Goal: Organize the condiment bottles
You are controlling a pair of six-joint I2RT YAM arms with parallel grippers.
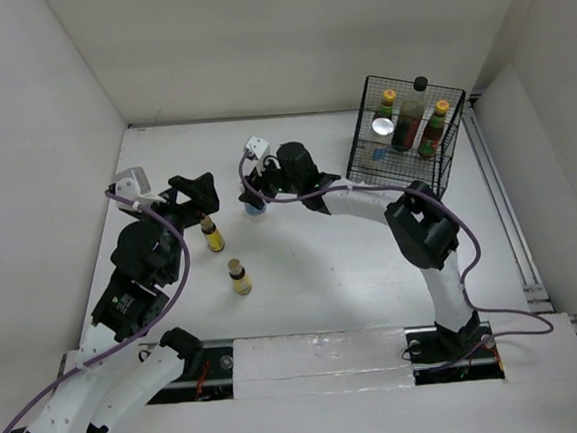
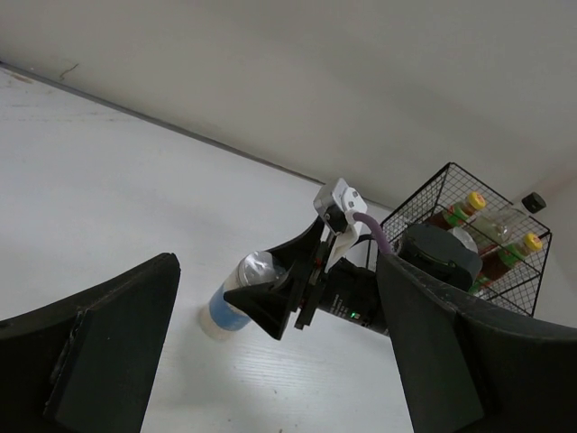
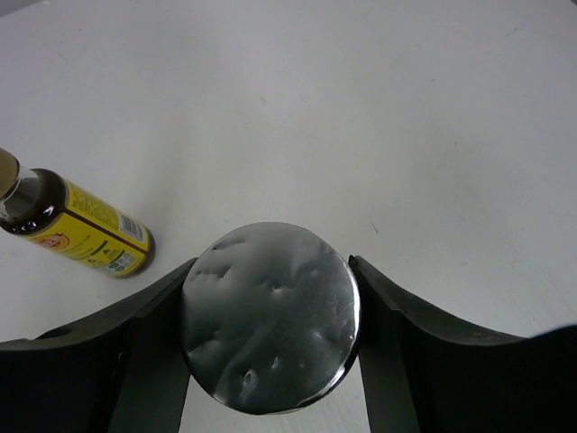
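My right gripper [image 1: 255, 192] is shut on a white-blue bottle [image 1: 255, 207] just below its silver cap [image 3: 270, 316]; the bottle's base rests on the table, as the left wrist view [image 2: 225, 302] shows. My left gripper [image 1: 200, 201] is open and empty above a tiny yellow bottle [image 1: 212, 235], which also shows in the right wrist view [image 3: 79, 227]. A second tiny yellow bottle [image 1: 239, 277] stands nearer the front. In the black wire basket [image 1: 453, 155] stand the tall dark bottle [image 1: 409, 119], two brown yellow-capped bottles [image 1: 387, 106] [image 1: 433, 127] and a silver-capped bottle [image 1: 382, 127].
The basket stands at the back right, close to the right wall, and shows in the left wrist view [image 2: 433, 194]. White walls enclose the table on the left, back and right. My right arm [image 1: 367, 201] stretches across the middle of the table.
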